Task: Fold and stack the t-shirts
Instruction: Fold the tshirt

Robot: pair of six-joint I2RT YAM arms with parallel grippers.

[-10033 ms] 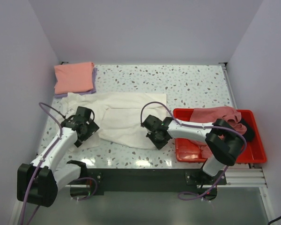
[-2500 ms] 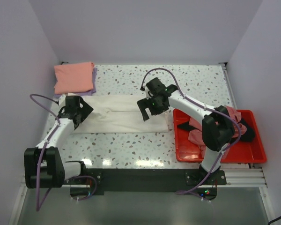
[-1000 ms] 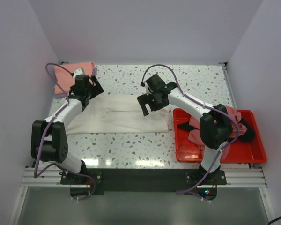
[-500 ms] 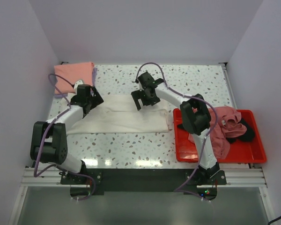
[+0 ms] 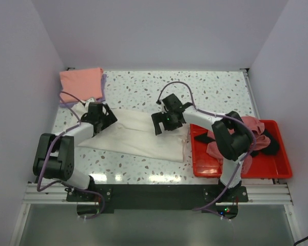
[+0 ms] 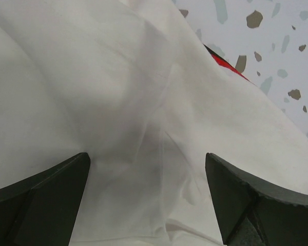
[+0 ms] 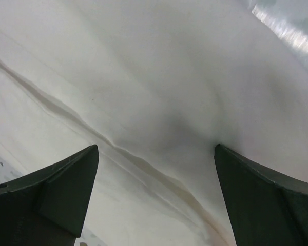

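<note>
Beyond the left end effector (image 5: 100,117) and off to its left, we see a folded salmon-pink tee (image 5: 81,84) resting on a lavender tee (image 5: 103,82) whose edge peeks out beneath it: the stack so far. The left end effector itself stands with its jaws spread wide, holding nothing, low over the left end of the cream-white t-shirt (image 5: 138,136), which lies on the table (image 5: 210,92) as a long folded band stretching from under this end effector to under the right one. In the left wrist view the cloth rumples softly between the dark fingers (image 6: 41,195). We judge it light, limp and prone to sagging or unfolding when lifted, so we would pinch all layers at a folded edge or corner, one end per arm. The right end effector (image 5: 164,120) is likewise wide open and empty above the band's right end, where a layered seam runs under it in the wrist view. To its right sits the red tray (image 5: 277,174), which holds a crumpled dusty rose tee (image 5: 254,125) and a black tee (image 5: 269,146), both unfolded.
</note>
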